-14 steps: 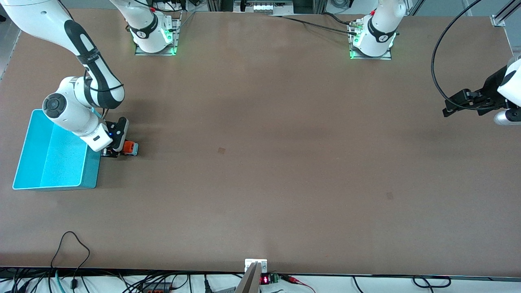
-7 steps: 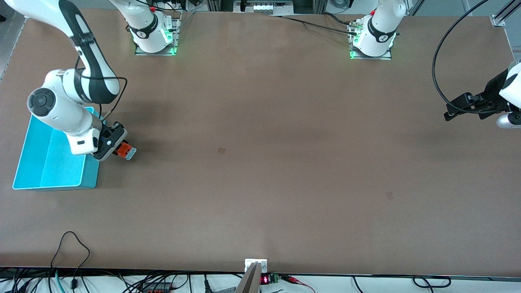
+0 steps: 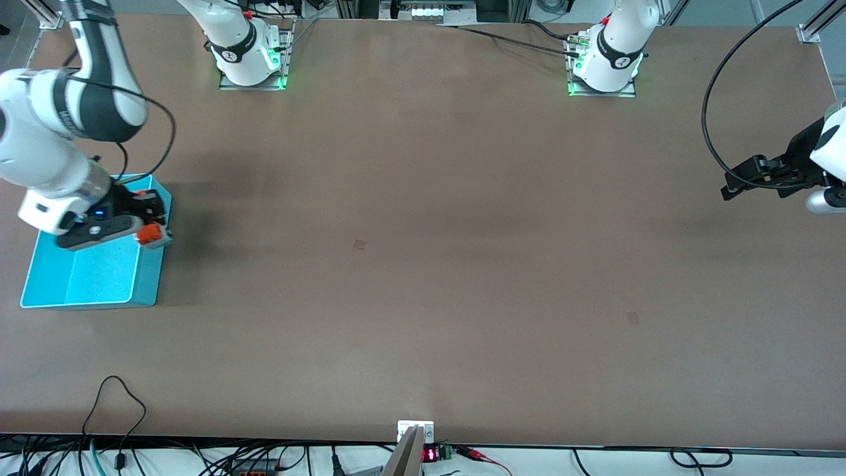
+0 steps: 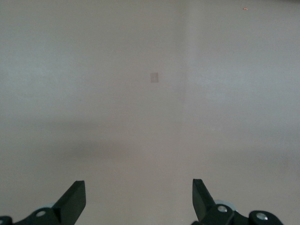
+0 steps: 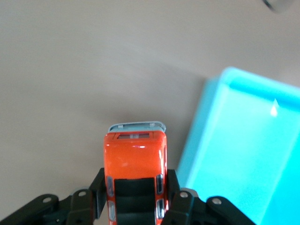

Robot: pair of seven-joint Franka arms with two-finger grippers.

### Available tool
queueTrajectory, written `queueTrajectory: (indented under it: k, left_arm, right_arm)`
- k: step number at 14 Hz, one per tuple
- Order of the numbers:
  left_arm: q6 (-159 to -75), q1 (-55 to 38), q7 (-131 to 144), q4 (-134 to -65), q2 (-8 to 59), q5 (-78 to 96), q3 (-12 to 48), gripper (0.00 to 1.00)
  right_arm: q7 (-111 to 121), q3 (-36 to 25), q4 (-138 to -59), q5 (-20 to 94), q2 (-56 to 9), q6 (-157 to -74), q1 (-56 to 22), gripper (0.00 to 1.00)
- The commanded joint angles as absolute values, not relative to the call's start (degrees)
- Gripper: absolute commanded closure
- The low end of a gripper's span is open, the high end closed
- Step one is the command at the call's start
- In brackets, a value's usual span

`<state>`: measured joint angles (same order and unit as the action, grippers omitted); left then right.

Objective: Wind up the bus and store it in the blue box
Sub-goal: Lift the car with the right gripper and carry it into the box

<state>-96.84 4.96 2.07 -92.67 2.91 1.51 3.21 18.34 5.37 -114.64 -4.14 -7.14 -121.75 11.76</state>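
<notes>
My right gripper [image 3: 147, 228] is shut on the orange toy bus [image 3: 151, 233] and holds it in the air over the blue box's wall that faces the table's middle. In the right wrist view the bus [image 5: 135, 161] sits between the two fingers [image 5: 98, 187], its white-grey front end pointing away from the gripper, with the box wall [image 5: 201, 126] beside it. The blue box [image 3: 73, 271] stands at the right arm's end of the table. My left gripper [image 3: 733, 185] is open and empty, up over the left arm's end of the table; its fingertips [image 4: 75, 199] show bare tabletop between them.
The brown tabletop [image 3: 423, 231] has a small darker patch [image 3: 359, 244] near its middle. The two arm bases [image 3: 251, 63] stand along the table's robot edge. Cables lie along the edge nearest the front camera.
My right gripper has lifted the bus off the table beside the box and carried it up toward the box, to over the box's wall. The left arm has barely moved.
</notes>
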Motion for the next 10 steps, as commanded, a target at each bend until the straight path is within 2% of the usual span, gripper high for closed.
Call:
queueTrajectory:
  k: [1, 5, 10]
  left_arm:
    - [-96.42, 4.83, 1.14, -92.37, 2.46, 0.35, 3.60, 0.00]
    - [-95.89, 4.48, 1.14, -92.46, 2.29, 0.44, 3.60, 0.00]
    - [-97.03, 4.66, 1.14, -92.64, 2.11, 0.44, 4.66, 0.00]
  right_arm:
    - [15.65, -0.77, -111.27, -2.81, -8.17, -117.78, 11.78, 0.99]
    - [14.77, -3.51, -109.87, -2.99, -13.25, -118.65, 12.83, 0.99]
    - [15.73, -4.74, -110.04, -3.16, -19.06, -124.44, 15.21, 0.97]
